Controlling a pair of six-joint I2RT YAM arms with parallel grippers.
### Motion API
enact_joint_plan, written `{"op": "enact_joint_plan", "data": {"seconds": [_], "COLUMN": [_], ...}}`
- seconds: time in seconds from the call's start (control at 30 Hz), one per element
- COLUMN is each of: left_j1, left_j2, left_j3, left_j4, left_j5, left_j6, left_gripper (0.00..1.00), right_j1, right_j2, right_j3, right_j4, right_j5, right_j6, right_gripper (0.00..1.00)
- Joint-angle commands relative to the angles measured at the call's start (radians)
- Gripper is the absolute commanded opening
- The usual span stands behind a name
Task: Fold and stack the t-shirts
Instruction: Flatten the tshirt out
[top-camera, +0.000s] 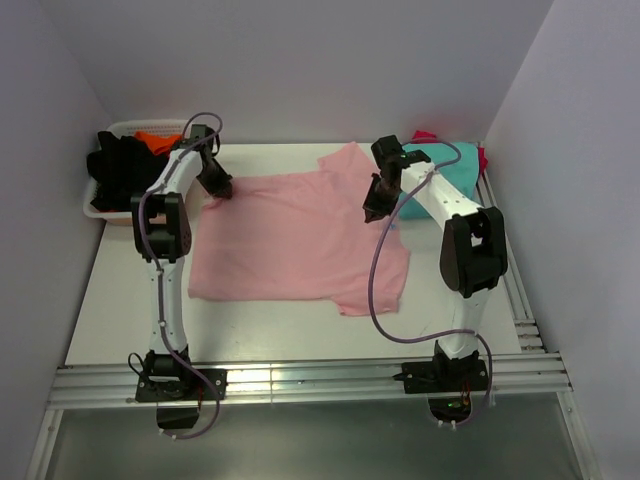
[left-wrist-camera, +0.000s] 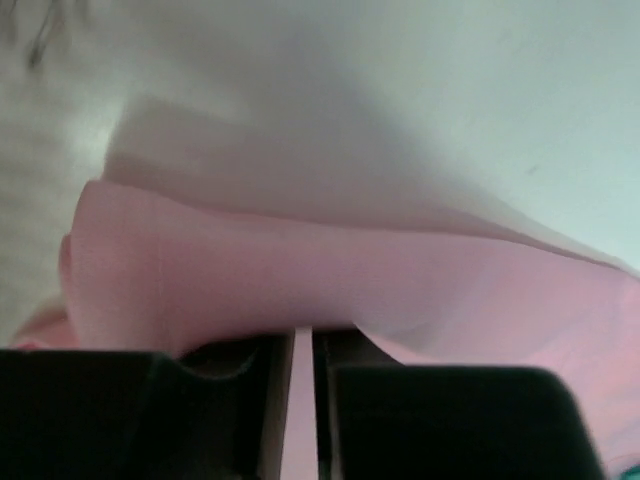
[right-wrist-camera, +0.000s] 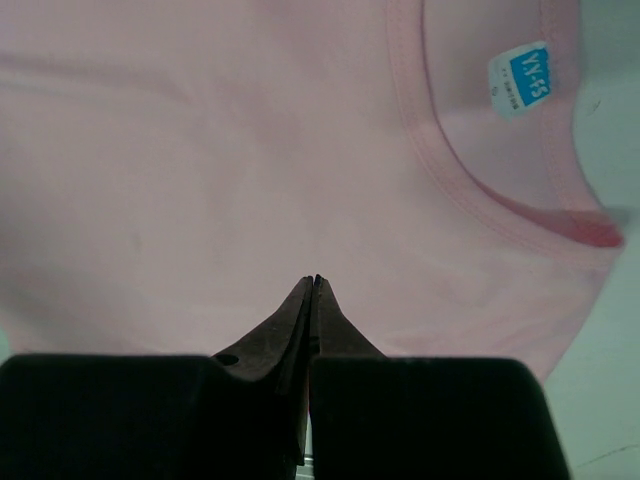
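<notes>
The light pink t-shirt (top-camera: 290, 240) lay spread flat across the middle of the table (top-camera: 130, 310), its collar (right-wrist-camera: 450, 180) toward the right side and its hem toward the left; the left gripper (left-wrist-camera: 303, 345) sat at the far left corner of the hem, jaws nearly closed with a strip of pink cloth pinched between them; the right gripper (right-wrist-camera: 313, 285) was above the shirt just beside the collar, fingers pressed together, though I could not tell if they had caught any cloth; a teal shirt (top-camera: 462, 170) lay at the far right corner with a magenta one (top-camera: 424, 136) behind it; at the far left, a black shirt (top-camera: 118, 170) and an orange one (top-camera: 160, 141) sat heaped in a white basket (top-camera: 98, 212).
</notes>
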Motion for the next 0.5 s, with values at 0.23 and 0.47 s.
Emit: {"op": "enact_joint_plan", "data": {"seconds": [0.23, 0.47], "left_j1": [0.079, 0.086], "left_j2": [0.106, -0.200], "left_j3": [0.247, 0.052], "left_j4": [0.224, 0.301], "left_j5": [0.150, 0.138], "left_j6": [-0.034, -0.059], "left_gripper": [0.72, 0.94], "right_j1": [-0.009, -0.011], "right_j2": [-0.080, -0.061], "right_j3": [-0.078, -0.027], "right_j4": [-0.019, -0.011], "right_j5": [0.031, 0.011], "right_j6": [-0.063, -0.056], "right_gripper": [0.00, 0.00]}}
